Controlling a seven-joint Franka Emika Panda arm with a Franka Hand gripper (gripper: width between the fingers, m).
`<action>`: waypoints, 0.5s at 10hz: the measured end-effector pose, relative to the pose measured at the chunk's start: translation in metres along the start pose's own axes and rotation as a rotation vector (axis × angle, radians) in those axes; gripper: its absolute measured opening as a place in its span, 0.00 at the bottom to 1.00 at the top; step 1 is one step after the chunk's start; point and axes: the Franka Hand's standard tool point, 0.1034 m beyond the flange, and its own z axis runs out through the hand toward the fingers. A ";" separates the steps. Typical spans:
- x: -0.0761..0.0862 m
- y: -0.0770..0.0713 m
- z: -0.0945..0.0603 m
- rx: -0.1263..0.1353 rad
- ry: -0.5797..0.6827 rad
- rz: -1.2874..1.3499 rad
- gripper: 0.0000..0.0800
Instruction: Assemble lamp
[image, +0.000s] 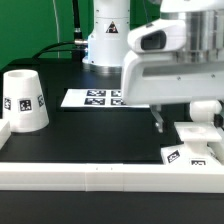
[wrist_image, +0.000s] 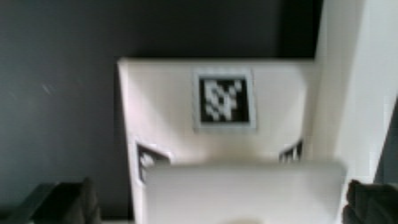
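The step in hand looks like the very first one, taking hold of the lamp's bulb (image: 192, 148), since nothing appears joined yet. The flat white square lies in the tabletop's (image: 100, 135) front corner at the exterior view's right, just behind the white border rail (image: 100, 178) along the front edge. The arm hangs low over it, and in the wrist view the fingers (wrist_image: 54, 203) stand spread apart, one to each side of the bulb, with a gap showing on at least one side, so they grip nothing. The shade (image: 22, 100) sits mouth down near the tabletop's edge at the exterior view's left, well apart from the base, and the marker board (image: 95, 97) lies toward the back (the bulb is the round white shape just behind the base). The next move calls for settling squarely over the bulb and closing evenly on it.
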 end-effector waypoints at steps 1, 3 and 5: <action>-0.023 -0.003 -0.006 -0.003 -0.003 -0.001 0.87; -0.060 -0.004 -0.014 -0.004 -0.019 0.019 0.87; -0.091 -0.014 -0.023 0.008 -0.039 0.076 0.87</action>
